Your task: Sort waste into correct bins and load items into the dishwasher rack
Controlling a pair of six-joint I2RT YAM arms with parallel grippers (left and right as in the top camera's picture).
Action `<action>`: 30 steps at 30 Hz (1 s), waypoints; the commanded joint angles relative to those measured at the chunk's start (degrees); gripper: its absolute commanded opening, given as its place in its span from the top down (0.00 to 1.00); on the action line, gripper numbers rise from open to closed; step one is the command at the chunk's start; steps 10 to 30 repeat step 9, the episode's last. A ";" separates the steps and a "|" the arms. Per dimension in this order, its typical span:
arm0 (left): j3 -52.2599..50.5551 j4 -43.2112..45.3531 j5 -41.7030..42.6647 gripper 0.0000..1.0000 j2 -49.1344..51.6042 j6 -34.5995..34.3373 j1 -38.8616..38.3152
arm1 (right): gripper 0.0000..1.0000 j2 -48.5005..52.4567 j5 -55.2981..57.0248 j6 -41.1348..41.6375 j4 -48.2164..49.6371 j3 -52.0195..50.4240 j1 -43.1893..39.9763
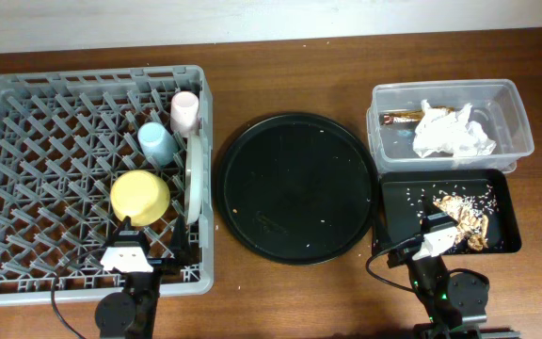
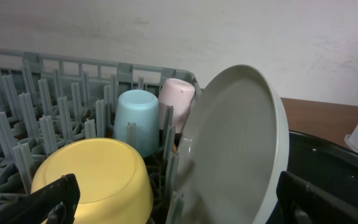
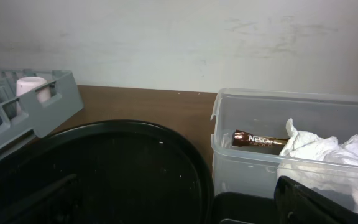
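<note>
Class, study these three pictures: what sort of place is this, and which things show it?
Probably a tabletop dish-clearing station, staged rather than a real kitchen. A grey dishwasher rack holds a yellow bowl; a clear tub holds a crumpled napkin; a shallow black tray holds food scraps.

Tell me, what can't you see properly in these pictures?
- Overhead: the right gripper covers part of the food scraps in the shallow black tray.
- Right wrist: the dishwasher rack wall hides most of the pink cup.
- Left wrist: the plate is cut off by the bottom edge.
- The chopsticks show in no view.
</note>
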 commanded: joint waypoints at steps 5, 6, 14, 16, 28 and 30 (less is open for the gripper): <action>-0.22 -0.31 -0.81 0.01 -0.59 0.96 -0.31 | 0.02 -0.33 0.72 0.48 -0.39 -0.28 -0.31; -0.22 -0.31 -0.81 0.01 -0.59 0.96 -0.31 | 0.02 -0.33 0.72 0.48 -0.39 -0.28 -0.31; -0.22 -0.31 -0.81 0.01 -0.59 0.96 -0.31 | 0.02 -0.33 0.72 0.48 -0.39 -0.28 -0.31; -0.22 -0.31 -0.81 0.01 -0.59 0.96 -0.31 | 0.02 -0.33 0.72 0.48 -0.39 -0.28 -0.31; -0.22 -0.31 -0.81 0.01 -0.59 0.96 -0.31 | 0.02 -0.33 0.72 0.48 -0.39 -0.28 -0.31; -0.22 -0.31 -0.81 0.01 -0.59 0.96 -0.31 | 0.02 -0.33 0.72 0.48 -0.39 -0.28 -0.31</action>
